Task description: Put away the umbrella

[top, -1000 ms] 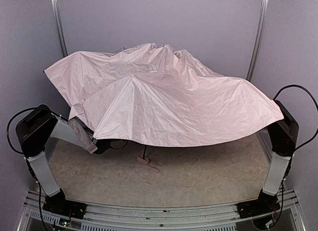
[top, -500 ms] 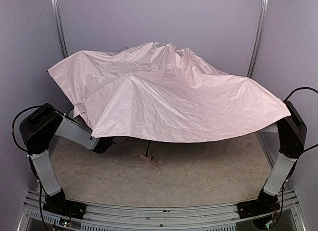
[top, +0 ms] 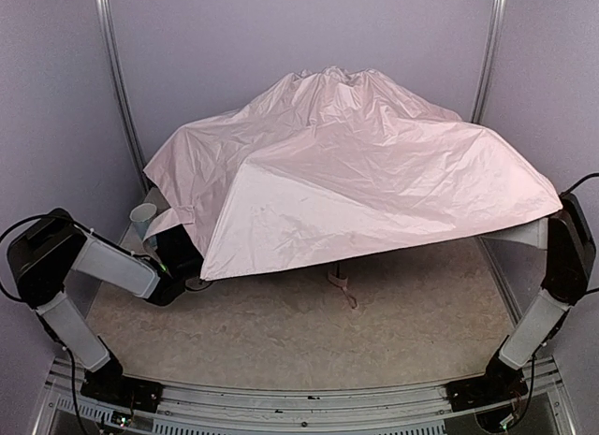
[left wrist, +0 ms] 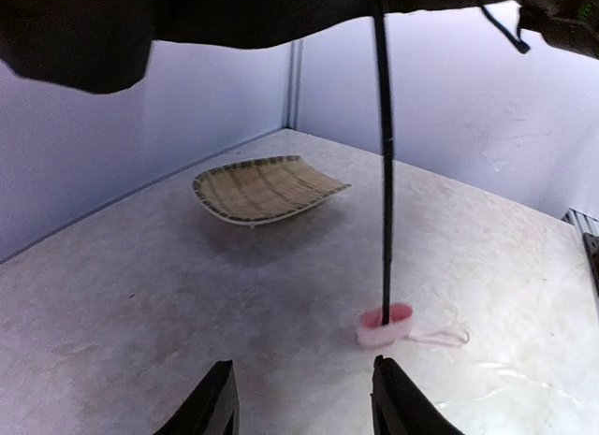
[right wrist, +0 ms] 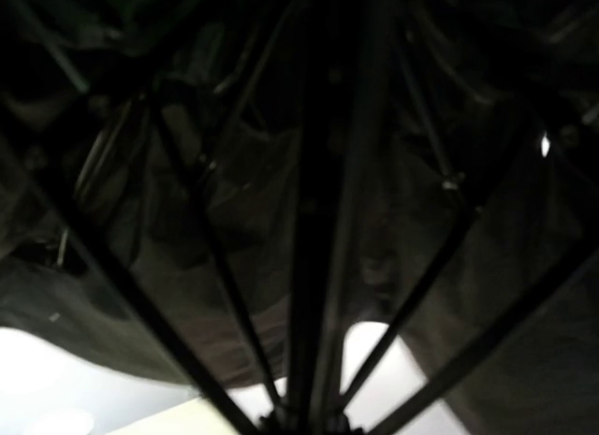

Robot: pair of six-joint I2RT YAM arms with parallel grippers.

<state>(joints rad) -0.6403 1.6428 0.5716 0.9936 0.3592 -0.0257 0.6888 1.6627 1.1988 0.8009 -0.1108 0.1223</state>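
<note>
The umbrella (top: 356,173) stands open over the middle of the table, pale pink outside and black inside (right wrist: 234,173). Its thin dark shaft (left wrist: 384,173) runs down to the small pink handle (left wrist: 386,325), which touches the table with its strap beside it (top: 335,279). My left gripper (left wrist: 304,407) sits low under the canopy's left edge (top: 192,267), open, with nothing between its fingers. My right arm (top: 562,257) reaches under the canopy's right side. In the right wrist view the shaft and ribs rise straight out of my right gripper (right wrist: 304,421), which is shut on them.
A woven bamboo tray (left wrist: 267,187) lies on the table beyond the shaft, hidden under the canopy in the top view. A small pale cup (top: 143,215) stands at the table's left edge. Walls close in the table on three sides.
The left gripper has let go of the canopy's edge, opened and drawn back to the left. The umbrella has shifted right with its peak higher. The right arm has swung further right.
</note>
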